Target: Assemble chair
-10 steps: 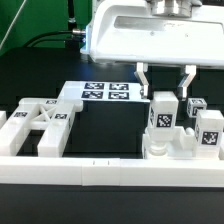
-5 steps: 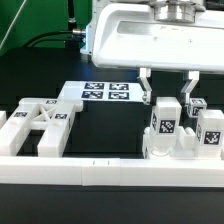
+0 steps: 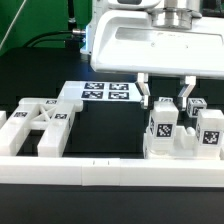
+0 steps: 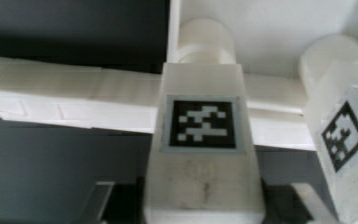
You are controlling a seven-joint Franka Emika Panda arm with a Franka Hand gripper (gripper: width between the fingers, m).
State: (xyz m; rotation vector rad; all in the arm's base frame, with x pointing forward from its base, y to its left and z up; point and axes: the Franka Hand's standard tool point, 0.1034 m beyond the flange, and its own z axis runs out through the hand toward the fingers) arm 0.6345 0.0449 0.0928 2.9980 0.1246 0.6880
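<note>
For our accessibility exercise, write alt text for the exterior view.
The gripper is closed on the top of an upright tagged chair piece at the exterior view's right. More white chair parts lie at the left, with the marker board behind them.

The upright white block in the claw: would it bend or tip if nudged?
Probably stiff: the upright block looks chunky and solid. It might tip when nudged, standing taller than wide. Its smooth faces could slip.
</note>
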